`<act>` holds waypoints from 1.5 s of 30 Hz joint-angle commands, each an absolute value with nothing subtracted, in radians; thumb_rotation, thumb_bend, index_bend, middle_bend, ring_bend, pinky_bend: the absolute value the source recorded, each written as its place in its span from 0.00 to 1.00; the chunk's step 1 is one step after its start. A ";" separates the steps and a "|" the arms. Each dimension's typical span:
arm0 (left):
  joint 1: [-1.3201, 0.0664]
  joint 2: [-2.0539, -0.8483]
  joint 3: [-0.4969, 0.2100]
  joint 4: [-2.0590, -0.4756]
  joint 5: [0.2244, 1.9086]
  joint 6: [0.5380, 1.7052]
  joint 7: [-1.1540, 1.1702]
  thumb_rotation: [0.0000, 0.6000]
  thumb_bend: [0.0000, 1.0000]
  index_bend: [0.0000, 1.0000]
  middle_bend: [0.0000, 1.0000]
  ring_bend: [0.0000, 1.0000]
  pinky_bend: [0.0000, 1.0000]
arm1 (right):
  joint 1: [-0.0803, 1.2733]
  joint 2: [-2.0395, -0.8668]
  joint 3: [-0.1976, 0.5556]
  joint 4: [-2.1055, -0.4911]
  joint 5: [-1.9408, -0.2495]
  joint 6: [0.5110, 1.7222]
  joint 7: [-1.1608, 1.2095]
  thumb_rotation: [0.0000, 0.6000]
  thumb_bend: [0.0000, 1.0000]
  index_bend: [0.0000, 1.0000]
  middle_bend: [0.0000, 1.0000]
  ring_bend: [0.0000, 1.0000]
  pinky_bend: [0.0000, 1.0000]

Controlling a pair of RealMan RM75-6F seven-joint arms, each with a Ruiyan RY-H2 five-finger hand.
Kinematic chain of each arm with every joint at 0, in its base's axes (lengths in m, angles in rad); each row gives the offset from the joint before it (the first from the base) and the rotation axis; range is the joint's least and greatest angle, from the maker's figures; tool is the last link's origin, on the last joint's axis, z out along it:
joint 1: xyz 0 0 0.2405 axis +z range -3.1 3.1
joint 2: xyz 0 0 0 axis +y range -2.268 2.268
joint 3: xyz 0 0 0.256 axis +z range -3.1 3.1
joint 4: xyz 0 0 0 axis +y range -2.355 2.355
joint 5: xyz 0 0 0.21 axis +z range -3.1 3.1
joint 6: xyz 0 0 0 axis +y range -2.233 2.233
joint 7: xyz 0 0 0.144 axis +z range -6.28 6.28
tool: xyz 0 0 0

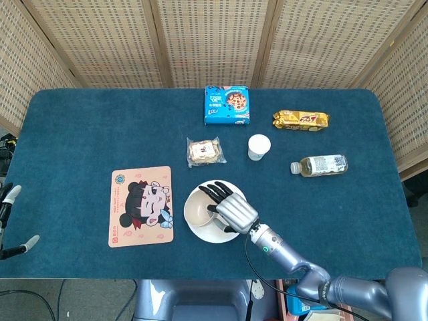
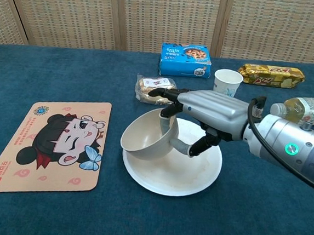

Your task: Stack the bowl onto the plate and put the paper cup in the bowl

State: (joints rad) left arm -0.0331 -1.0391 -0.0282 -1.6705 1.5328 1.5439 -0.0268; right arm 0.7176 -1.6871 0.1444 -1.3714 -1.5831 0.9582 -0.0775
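Observation:
My right hand grips the rim of the beige bowl, with fingers over its inside and thumb under it. The bowl hangs tilted over the left part of the white plate; whether it touches the plate I cannot tell. The white paper cup stands upright behind the plate, to the right. At the frame's left edge in the head view, my left hand shows partly, fingers apart and holding nothing.
A cartoon placemat lies left of the plate. A wrapped pastry, a blue cookie box, a gold snack pack and a bottle lying on its side sit behind and to the right.

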 commanded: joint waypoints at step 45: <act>-0.063 -1.047 -0.050 -1.666 1.473 1.487 -0.008 1.00 0.00 0.00 0.00 0.00 0.00 | 0.793 -1.475 0.283 -1.338 -1.300 0.924 -0.117 1.00 0.13 0.10 0.00 0.00 0.00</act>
